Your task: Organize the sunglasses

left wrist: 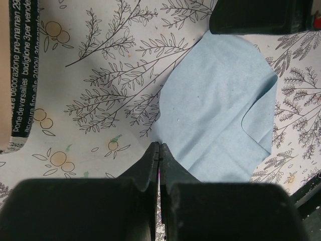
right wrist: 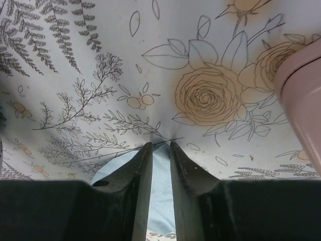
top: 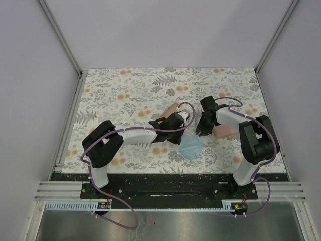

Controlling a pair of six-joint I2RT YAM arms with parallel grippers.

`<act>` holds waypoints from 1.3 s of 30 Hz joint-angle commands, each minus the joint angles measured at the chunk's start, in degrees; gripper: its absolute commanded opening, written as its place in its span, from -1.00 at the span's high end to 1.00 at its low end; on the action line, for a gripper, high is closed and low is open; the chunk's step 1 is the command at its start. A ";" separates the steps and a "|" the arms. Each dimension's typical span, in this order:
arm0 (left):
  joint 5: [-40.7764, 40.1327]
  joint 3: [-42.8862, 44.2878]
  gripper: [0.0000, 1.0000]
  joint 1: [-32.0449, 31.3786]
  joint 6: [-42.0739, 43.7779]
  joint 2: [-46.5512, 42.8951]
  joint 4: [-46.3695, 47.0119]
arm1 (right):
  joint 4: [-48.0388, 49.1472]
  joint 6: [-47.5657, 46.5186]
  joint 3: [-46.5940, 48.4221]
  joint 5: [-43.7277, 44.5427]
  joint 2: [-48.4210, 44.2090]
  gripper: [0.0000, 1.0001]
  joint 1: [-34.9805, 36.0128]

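Sunglasses: not visible from any camera, so their place cannot be told.
Left claw (left wrist: 159,149) is fully closed at the edge of a flat light-blue cloth (left wrist: 220,100). Right claw (right wrist: 160,146) is narrowly parted and empty, with the cloth just behind its tips and a pink oblong case (right wrist: 306,85) farther right.

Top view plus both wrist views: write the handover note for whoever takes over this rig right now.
Left gripper: shut, with its tips at the edge of the blue cloth. Whether it pinches the cloth cannot be told.
Right gripper: slightly open and low over the cloth's edge, with the cloth showing through the gap. The pink case lies just beside it.
Sunglasses: not visible in any view.
Done: nothing that these views can confirm.
Left: locate the sunglasses and put them in order.
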 commanded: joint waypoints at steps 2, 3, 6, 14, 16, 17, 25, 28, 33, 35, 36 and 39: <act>0.26 -0.57 1.00 0.05 1.09 -2.44 1.98 | -1.49 0.56 -2.18 3.25 0.73 0.55 2.75; 0.17 -0.74 1.00 -0.03 1.01 -2.44 1.98 | -1.41 0.56 -2.27 3.25 0.82 0.63 3.01; -0.01 -0.92 1.00 0.05 1.18 -2.53 1.90 | -1.58 0.38 -2.36 3.51 0.47 1.00 3.01; -0.01 1.01 1.00 0.58 2.23 -2.27 -0.82 | -2.99 -0.41 0.80 4.22 -1.90 1.00 2.92; -0.01 3.02 1.00 1.19 3.02 -1.83 -2.58 | -2.38 -0.93 1.68 3.00 -2.08 1.00 3.10; -0.01 4.08 1.00 1.28 3.55 -1.65 -3.72 | -2.11 -1.72 2.29 2.21 -2.25 1.00 3.01; -2.12 9.98 1.00 2.95 7.59 -0.94 -9.35 | -1.67 -6.64 5.02 3.17 -3.48 1.00 2.83; -0.54 10.86 1.00 3.31 9.70 -0.94 -9.97 | -1.23 -7.70 4.59 2.20 -4.19 1.00 2.84; 1.48 9.99 1.00 3.22 10.67 -1.03 -10.15 | 3.15 -9.28 -0.33 -1.75 -7.96 1.00 2.84; 1.57 8.49 1.00 3.31 10.67 -1.64 -9.18 | 5.35 -9.81 -2.79 -4.38 -10.07 1.00 2.84; 1.22 7.53 1.00 3.31 10.67 -2.17 -8.57 | 6.32 -10.16 -3.58 -5.44 -11.03 1.00 2.92; -0.01 6.20 1.00 3.31 10.76 -4.28 -6.81 | 6.68 -10.07 -3.77 -5.19 -13.15 1.00 2.92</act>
